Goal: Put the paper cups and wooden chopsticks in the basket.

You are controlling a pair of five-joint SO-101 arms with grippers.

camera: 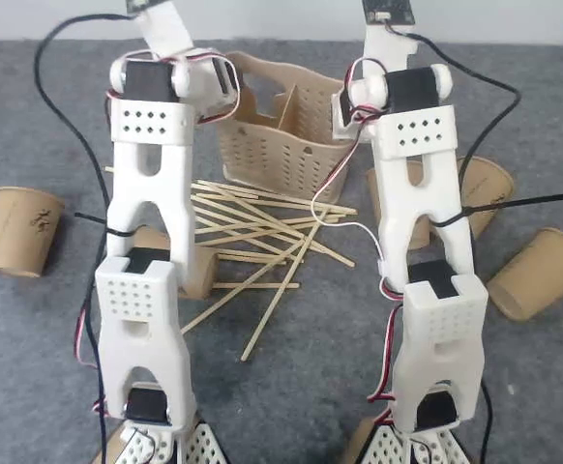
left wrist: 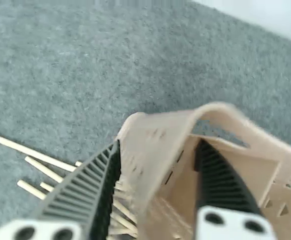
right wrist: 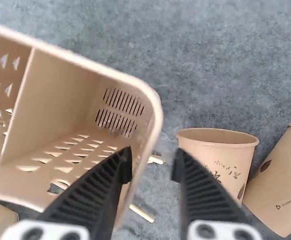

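Basket rim between right end effector's parted jaws

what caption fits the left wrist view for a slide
Left hand open astride the basket wall, wooden chopsticks on grey carpet

- Setting: a robotics lab bench.
- Evidence: a white left arm and right arm side by side, with an exposed black cable, on a grey felt-like table cover.
- Staged props: paper cups and wooden chopsticks lie strewn about.
- Far edge: a plain pale wall.
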